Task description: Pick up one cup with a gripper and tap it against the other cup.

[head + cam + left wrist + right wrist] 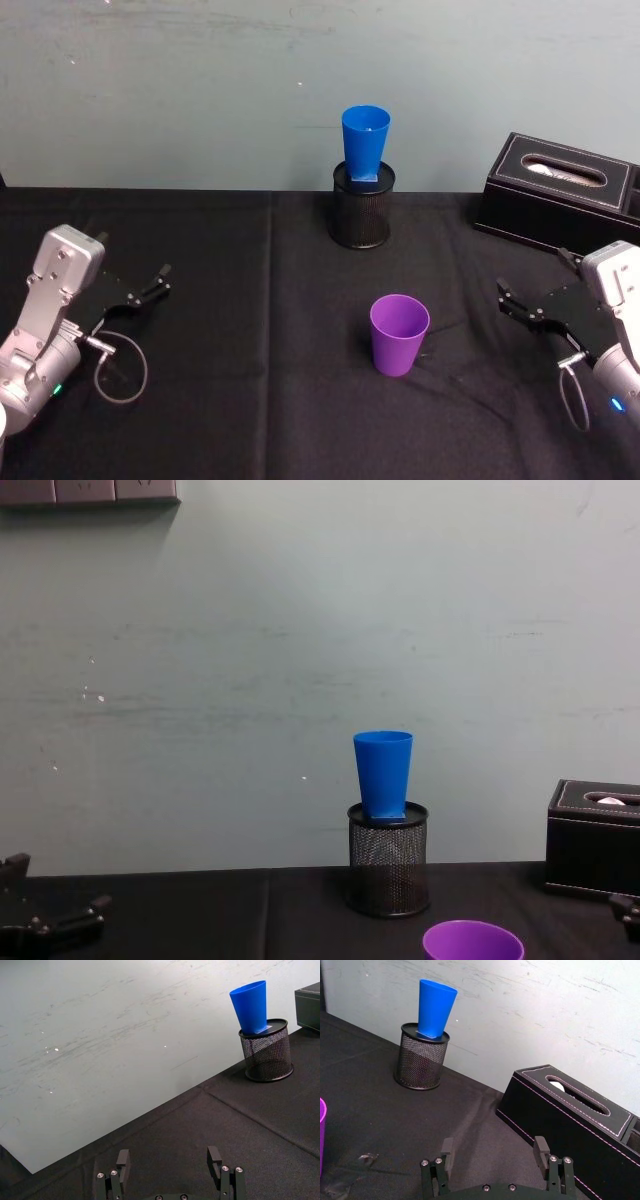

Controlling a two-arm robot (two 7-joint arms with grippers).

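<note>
Standing upright and mouth up on the black tablecloth [250,400], the purple cup [399,334] is recorded in the head view near the middle, nearer the robot than the mesh pen holder [362,215] and apart from it. The blue cup [365,143] is seated mouth up on the top of that holder. A black tissue box [560,195] is noted at the far right. The left gripper [158,282] is held low at the left and the right gripper [506,299] low at the right, each well apart from both cups. In the left wrist view, the left jaws are seen spread with nothing between them, and the blue cup is seen standing on the holder. In the right wrist view, the right jaws are likewise spread and empty, and a sliver of the purple cup is caught. In the chest view, the blue cup is seen rising above the holder's rim, with the purple cup's rim in front, slightly to the right.
</note>
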